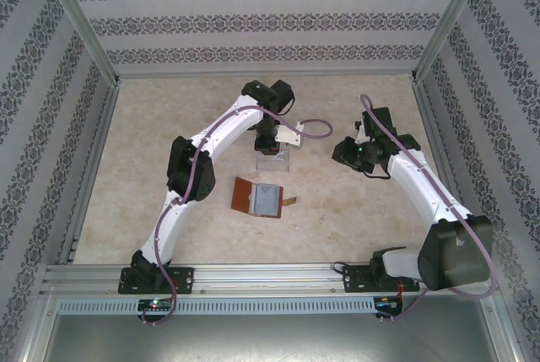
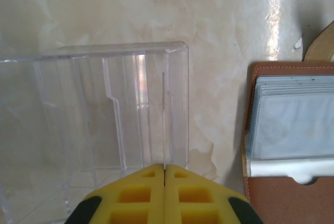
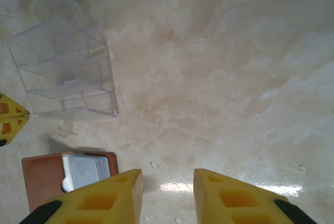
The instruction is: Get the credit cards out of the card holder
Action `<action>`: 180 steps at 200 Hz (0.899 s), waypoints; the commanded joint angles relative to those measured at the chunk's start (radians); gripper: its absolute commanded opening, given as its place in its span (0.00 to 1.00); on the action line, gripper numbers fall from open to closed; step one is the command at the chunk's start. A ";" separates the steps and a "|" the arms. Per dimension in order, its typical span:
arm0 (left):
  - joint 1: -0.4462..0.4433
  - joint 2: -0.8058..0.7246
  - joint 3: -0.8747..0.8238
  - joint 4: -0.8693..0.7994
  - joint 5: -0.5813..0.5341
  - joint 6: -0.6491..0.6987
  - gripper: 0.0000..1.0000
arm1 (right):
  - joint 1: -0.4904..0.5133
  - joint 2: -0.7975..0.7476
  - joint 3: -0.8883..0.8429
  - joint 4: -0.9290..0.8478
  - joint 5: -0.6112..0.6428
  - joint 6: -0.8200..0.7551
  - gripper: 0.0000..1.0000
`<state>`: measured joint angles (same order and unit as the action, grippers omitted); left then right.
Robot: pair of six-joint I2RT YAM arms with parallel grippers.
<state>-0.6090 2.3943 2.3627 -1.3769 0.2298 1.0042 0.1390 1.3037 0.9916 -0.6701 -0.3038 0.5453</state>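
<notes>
The card holder (image 1: 257, 197) lay open on the counter (image 1: 160, 126), a pale card (image 2: 282, 168) showing at its grey-blue pockets. Just beyond it stood a clear plastic box (image 1: 272, 162). The left jaws hung closed on a thin card over the box; the right jaws stood parted, empty, above bare counter.

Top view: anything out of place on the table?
Nothing spilled or damaged. The wallet lies open, slightly askew, with a white card poking partway out of its pockets. The clear box stands upright beyond it.
</notes>
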 commanded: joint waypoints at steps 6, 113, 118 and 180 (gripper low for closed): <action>-0.020 0.045 0.045 -0.078 -0.003 0.033 0.00 | -0.011 -0.004 -0.009 -0.002 -0.011 -0.015 0.32; -0.028 0.112 0.089 -0.117 -0.017 0.036 0.00 | -0.010 0.000 -0.011 0.006 -0.017 -0.015 0.32; -0.028 0.113 0.088 -0.116 -0.014 0.038 0.00 | -0.011 0.002 -0.011 0.007 -0.018 -0.013 0.32; -0.038 0.128 0.099 -0.108 -0.037 0.046 0.15 | -0.011 0.000 -0.017 0.010 -0.016 -0.011 0.32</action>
<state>-0.6292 2.4939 2.4390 -1.4338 0.2066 1.0183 0.1390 1.3041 0.9916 -0.6689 -0.3046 0.5457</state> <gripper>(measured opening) 0.103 0.324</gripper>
